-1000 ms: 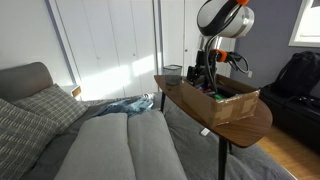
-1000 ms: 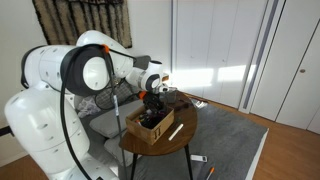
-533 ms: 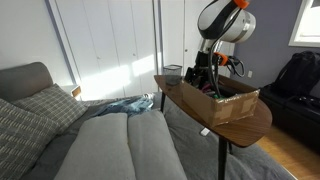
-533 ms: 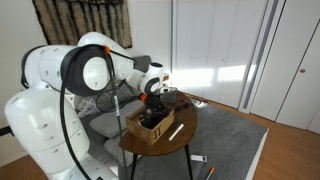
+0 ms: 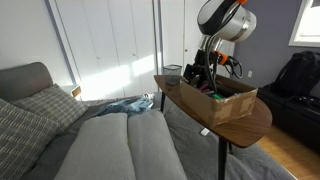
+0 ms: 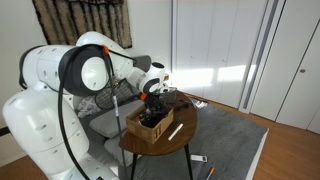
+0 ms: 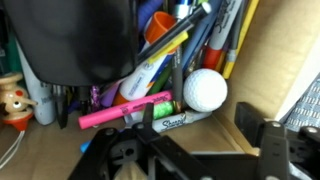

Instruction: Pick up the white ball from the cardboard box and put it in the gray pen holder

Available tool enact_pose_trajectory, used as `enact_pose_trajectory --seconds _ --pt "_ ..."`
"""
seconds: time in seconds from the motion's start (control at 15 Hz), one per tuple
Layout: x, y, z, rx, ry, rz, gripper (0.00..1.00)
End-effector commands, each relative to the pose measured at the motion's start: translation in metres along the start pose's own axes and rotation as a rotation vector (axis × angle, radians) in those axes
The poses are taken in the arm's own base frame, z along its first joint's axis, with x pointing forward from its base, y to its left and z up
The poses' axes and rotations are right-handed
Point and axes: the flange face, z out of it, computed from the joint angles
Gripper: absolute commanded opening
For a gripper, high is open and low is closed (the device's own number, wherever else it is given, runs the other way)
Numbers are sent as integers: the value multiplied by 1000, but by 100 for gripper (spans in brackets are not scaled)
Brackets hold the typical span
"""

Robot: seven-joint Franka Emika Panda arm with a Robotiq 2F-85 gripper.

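The white ball (image 7: 204, 89) is a dimpled golf ball lying inside the cardboard box (image 5: 222, 103). In the wrist view it sits just ahead of the hand (image 7: 195, 147) and nearer the finger at the right edge of that view. The hand's two black fingers are spread wide and grasp nothing. The ball rests against a tangle of slim pens and markers. Touching it on the side toward the other finger are a bright pink highlighter (image 7: 125, 112) lying crosswise and a grey marker (image 7: 176, 120) with printed lettering. Beyond the ball are glossy plastic barrels in orange, blue and yellow. A large, blurred black mass (image 7: 70, 40) fills the far corner of that view, and I cannot tell what it is. The plain brown wall of the box rises past the ball. In both exterior views the hand (image 5: 205, 74) (image 6: 153, 100) dips into the open-topped rectangular box. The gray pen holder (image 5: 172, 73) is a small dark cup standing just beside the hand, outside the box at the tabletop's edge. The tabletop (image 5: 250, 128) is a long wooden oval on thin dark legs, and a pale stick-like marker (image 6: 176, 131) lies on it beside the box. Around it are a grey fabric sofa (image 5: 110, 145) with a woven cushion, white panelled doors (image 5: 105, 40), a patterned curtain (image 6: 80, 20) and grey carpet.
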Motion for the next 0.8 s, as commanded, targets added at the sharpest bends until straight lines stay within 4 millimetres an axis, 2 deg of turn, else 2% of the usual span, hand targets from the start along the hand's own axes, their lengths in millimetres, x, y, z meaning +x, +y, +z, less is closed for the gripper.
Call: enact_pose_trajectory --seconds 0.0,0.13,0.2,0.27,0.47,0.73 --pt "-11 -8 -11 29 -8 78 85" --pt "-20 -8 -17 -5 -47 151 86" --pt "-30 -8 -26 -27 -80 203 98" --pt "-36 -10 -33 -25 -96 222 96" --pt "-72 -10 -82 -103 -186 365 100" --pt "-109 -4 -133 -195 -262 557 100"
